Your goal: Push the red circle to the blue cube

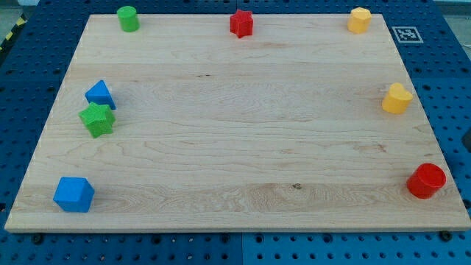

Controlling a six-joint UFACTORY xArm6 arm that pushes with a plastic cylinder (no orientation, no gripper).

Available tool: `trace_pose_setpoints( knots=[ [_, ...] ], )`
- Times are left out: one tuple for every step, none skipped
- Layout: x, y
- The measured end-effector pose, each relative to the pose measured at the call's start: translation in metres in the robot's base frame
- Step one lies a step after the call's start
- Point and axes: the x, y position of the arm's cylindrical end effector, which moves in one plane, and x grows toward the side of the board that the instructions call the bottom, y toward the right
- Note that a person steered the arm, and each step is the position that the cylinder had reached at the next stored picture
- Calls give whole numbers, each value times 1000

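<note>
The red circle (427,181) is a short red cylinder near the board's bottom right corner. The blue cube (73,194) sits near the bottom left corner, far across the board from the red circle. My tip barely shows in this view; only a thin dark sliver of it appears at the right edge.
A blue triangle (99,94) touches a green star (97,119) at the left. A green cylinder (128,18), a red star (241,23) and a yellow block (359,20) line the top edge. A yellow heart-like block (396,99) sits at the right. The wooden board (243,147) lies on blue pegboard.
</note>
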Motion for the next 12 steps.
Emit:
trace_pose_setpoints(
  knots=[
    [42,-2],
    [71,-5],
    [70,-6],
    [70,-27],
    [70,-58],
    [70,-92],
    [70,-120],
    [55,-126],
    [50,-128],
    [49,-133],
    [43,-143],
    [42,-171]
  ],
)
